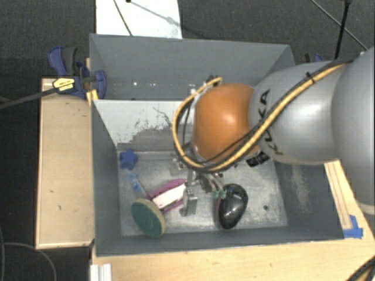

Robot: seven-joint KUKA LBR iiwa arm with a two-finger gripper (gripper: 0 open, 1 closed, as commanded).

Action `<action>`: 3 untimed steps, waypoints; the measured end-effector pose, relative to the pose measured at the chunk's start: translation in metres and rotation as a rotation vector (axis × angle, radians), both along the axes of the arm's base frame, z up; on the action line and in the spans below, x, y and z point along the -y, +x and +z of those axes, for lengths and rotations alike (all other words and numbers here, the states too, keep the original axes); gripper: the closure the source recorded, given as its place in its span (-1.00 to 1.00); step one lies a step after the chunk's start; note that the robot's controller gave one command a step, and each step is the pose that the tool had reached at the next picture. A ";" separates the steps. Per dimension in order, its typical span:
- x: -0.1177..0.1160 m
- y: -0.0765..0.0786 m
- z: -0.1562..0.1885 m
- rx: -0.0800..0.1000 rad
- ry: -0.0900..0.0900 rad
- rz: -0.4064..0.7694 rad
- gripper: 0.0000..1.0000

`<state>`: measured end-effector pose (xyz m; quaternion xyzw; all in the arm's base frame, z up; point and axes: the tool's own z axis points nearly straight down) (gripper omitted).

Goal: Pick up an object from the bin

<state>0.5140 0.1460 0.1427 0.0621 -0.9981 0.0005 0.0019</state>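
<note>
Watching the claw (196, 193) low near the bin (106, 180) floor, I cannot tell how wide it stands or whether it grips anything. A pink-and-white block (167, 195) lies just left and a black mouse (232, 205) just right. Neither looks lifted, so I judge the pick not yet done. The orange wrist cover (220, 124) hides its upper part.

This is a robotics lab. A KUKA-marked arm (316, 122) hangs over a grey metal bin (187, 63); cables (23, 97) cross dark carpet (41, 16).
</note>
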 end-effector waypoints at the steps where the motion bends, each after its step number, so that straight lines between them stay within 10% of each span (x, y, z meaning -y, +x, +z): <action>1: -0.002 0.011 -0.076 -0.001 0.001 0.089 -1.00; 2: -0.003 0.012 -0.073 0.004 0.002 0.082 1.00; 3: -0.032 -0.025 0.090 0.012 0.004 0.127 1.00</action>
